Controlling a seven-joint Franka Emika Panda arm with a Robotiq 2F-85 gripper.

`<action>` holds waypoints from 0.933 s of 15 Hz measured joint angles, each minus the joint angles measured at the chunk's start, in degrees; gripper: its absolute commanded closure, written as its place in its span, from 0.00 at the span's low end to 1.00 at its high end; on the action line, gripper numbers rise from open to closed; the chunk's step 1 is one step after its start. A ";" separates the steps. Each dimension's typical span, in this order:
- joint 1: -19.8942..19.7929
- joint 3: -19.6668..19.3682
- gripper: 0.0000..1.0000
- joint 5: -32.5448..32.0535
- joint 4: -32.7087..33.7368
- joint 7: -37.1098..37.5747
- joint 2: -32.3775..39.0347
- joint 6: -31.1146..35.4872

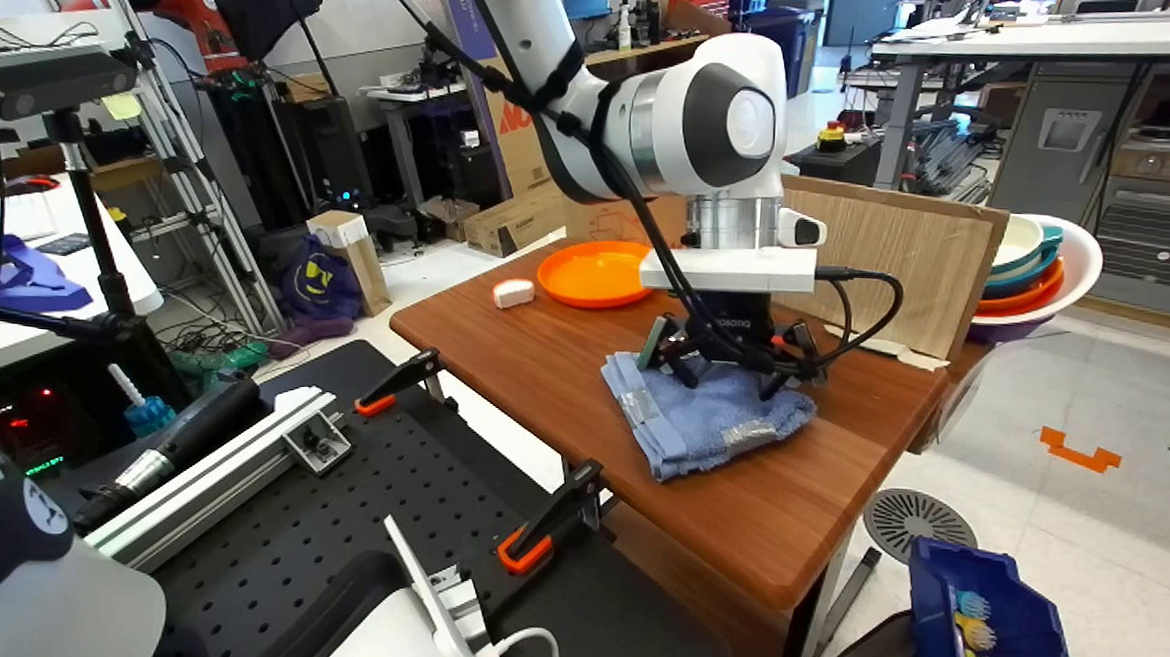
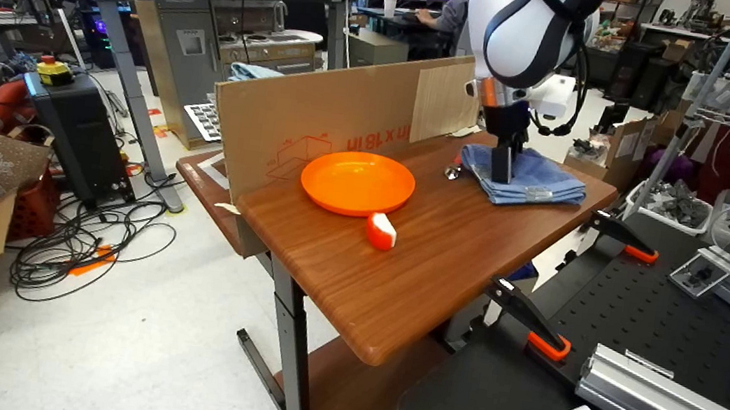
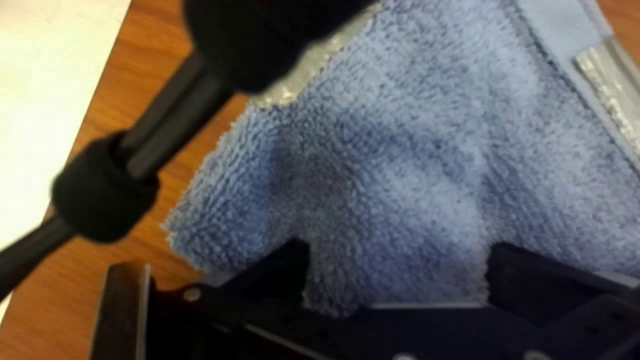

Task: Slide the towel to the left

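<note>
The towel (image 1: 705, 425) is a folded, slightly rumpled blue-grey cloth with silvery tape patches. It lies flat on the brown wooden table and also shows in an exterior view (image 2: 545, 179). In the wrist view the towel (image 3: 425, 150) fills most of the picture. My gripper (image 1: 727, 381) points down over the towel's back part, with its fingertips at or on the cloth; it also shows in an exterior view (image 2: 501, 175). In the wrist view the fingers of the gripper (image 3: 397, 265) stand wide apart with cloth between them. Whether the tips press into the cloth is hard to tell.
An orange plate (image 1: 596, 274) and a small white-and-red object (image 2: 380, 231) lie on the table (image 2: 413, 268). A small shiny item (image 2: 452, 171) sits beside the towel. A cardboard panel (image 2: 348, 118) stands along one table edge. Clamps (image 1: 545, 527) stand on the black board alongside.
</note>
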 measured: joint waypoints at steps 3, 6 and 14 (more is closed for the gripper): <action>0.51 0.01 0.00 -1.30 -1.41 -0.01 -0.60 1.35; 0.77 0.14 0.00 -2.06 -3.07 -0.35 -1.40 3.14; 0.97 3.21 0.00 -2.06 -6.40 -2.90 -3.24 4.44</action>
